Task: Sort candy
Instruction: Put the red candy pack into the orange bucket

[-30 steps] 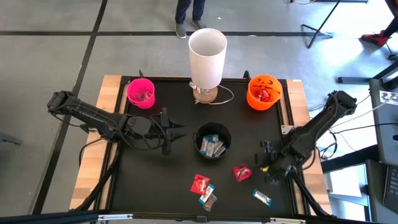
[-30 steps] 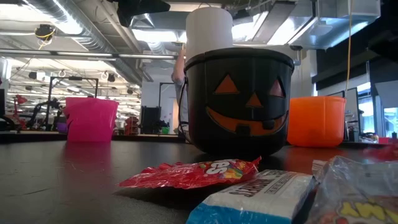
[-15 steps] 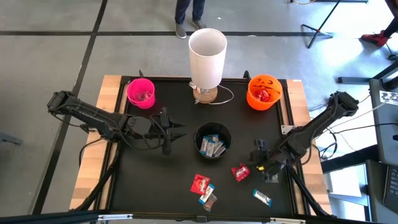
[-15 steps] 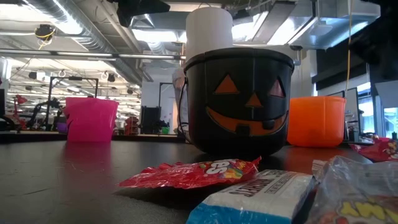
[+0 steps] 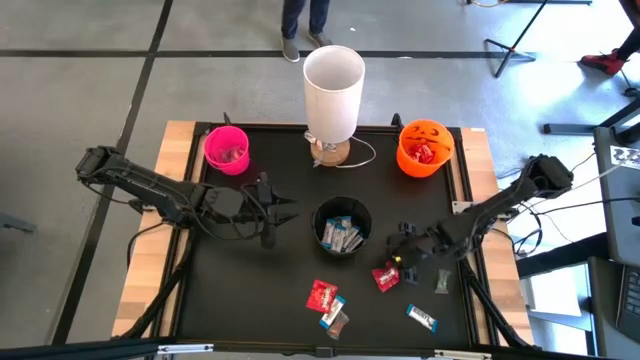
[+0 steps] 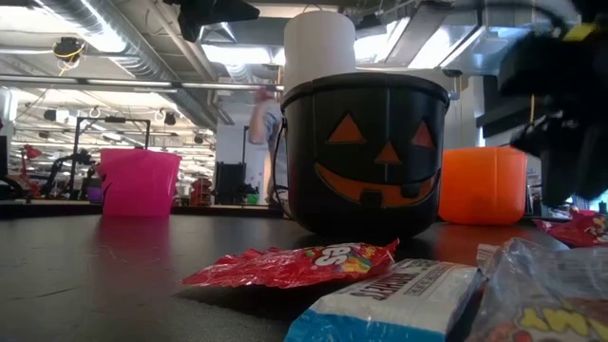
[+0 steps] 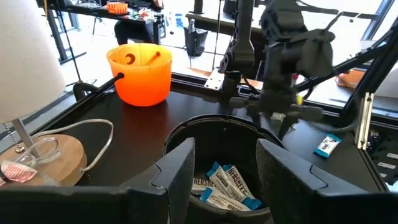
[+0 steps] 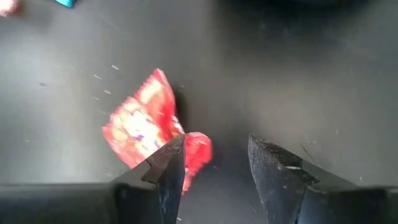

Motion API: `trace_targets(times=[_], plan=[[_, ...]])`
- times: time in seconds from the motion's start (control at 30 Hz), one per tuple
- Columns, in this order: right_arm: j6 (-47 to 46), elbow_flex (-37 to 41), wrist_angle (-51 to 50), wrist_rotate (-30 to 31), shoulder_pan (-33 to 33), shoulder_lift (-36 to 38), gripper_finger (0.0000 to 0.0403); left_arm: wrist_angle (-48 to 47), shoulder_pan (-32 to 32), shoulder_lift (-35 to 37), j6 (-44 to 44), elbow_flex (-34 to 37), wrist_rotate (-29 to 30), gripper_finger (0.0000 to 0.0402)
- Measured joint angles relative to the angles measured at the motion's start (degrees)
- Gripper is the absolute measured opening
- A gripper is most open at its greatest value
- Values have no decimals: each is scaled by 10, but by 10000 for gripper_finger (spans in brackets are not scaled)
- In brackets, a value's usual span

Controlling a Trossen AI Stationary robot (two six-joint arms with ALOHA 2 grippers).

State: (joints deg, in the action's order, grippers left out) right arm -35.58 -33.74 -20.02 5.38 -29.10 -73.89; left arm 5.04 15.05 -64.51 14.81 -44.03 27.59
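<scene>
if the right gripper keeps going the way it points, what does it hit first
Probably the crumpled red candy packet on the black table: the open right gripper points down just beside it, though depth is unclear.

The desk [image 5: 250, 290] has a matte black top with pale wood edges. A black plastic pumpkin bucket [image 6: 364, 157] carries an orange jack-o'-lantern face; inside it lie blue-and-white silvery mini bars [image 7: 227, 186]. A bright pink plastic cup [image 5: 227, 148] and an orange pumpkin bucket [image 5: 423, 147] stand beside a tall white cylinder [image 5: 333, 90] on a tan wooden base. A crinkled red candy packet [image 8: 146, 130] shows yellow and white speckles.
</scene>
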Motion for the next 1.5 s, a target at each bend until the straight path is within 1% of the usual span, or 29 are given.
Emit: trace_targets(times=[0.17,0.27,0.33,0.43,0.63,0.7,0.8,0.93,1.17,1.3,1.4,1.5], plan=[[0,39,39,-41,25,0,173,0,0,0,1,0,0,163],[0,61,87,-64,26,0,160,0,0,0,1,0,0,163],[0,71,113,-80,26,0,142,0,0,0,1,0,0,163],[0,77,122,-95,26,0,104,0,0,0,1,0,0,163],[5,77,130,-106,26,0,20,0,0,0,1,0,0,163],[5,77,130,-106,26,0,6,0,0,0,1,0,0,163],[5,77,130,-104,26,0,4,0,0,0,1,0,0,163],[3,62,100,-71,26,13,1,0,0,0,1,0,0,163],[26,-15,-47,12,25,60,1,0,0,0,1,0,0,163],[37,-63,-128,39,25,83,0,0,0,0,1,0,0,163],[40,-72,-125,39,25,93,1,0,0,0,1,0,0,163],[26,-58,-105,-14,25,92,8,0,0,0,2,0,0,163]])
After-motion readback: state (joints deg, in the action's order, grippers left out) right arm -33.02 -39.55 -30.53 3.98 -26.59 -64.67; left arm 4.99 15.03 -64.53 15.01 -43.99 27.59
